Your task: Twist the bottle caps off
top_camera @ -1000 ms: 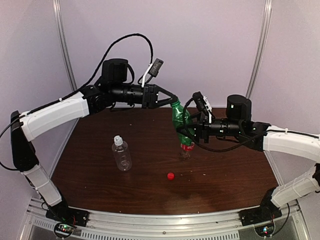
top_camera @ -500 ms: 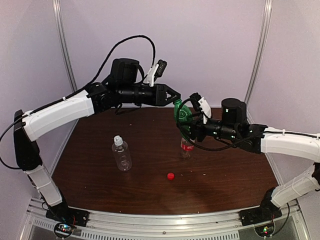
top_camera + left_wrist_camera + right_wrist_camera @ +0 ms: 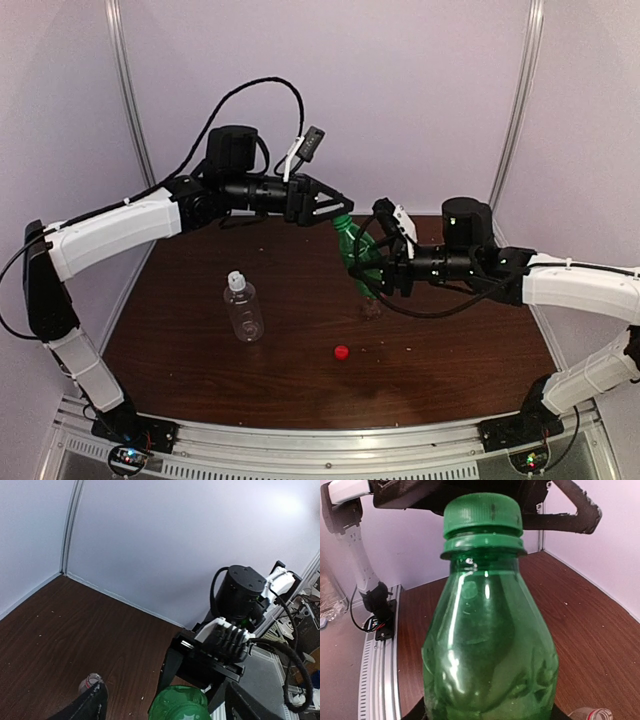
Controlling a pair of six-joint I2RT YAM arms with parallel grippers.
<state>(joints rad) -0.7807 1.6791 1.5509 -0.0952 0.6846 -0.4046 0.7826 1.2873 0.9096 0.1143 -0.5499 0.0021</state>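
My right gripper (image 3: 374, 268) is shut on the body of the green bottle (image 3: 357, 252), holding it tilted above the table. The green cap (image 3: 482, 514) sits on its neck. My left gripper (image 3: 335, 211) is open at the cap, one finger (image 3: 576, 516) standing clear of it on the side. In the left wrist view the green bottle (image 3: 180, 705) lies between the spread fingers (image 3: 92, 701). A clear bottle (image 3: 243, 310) with a white cap (image 3: 236, 281) stands at left. The red-label bottle (image 3: 372, 306) stands uncapped under my right gripper. A red cap (image 3: 342, 352) lies on the table.
The brown table (image 3: 450, 350) is walled by pale panels behind and at both sides. A metal rail (image 3: 330, 440) runs along the near edge with both arm bases on it.
My left gripper has opened and let go of the green cap. The right gripper has tilted the green bottle leftward and lowered it a little.
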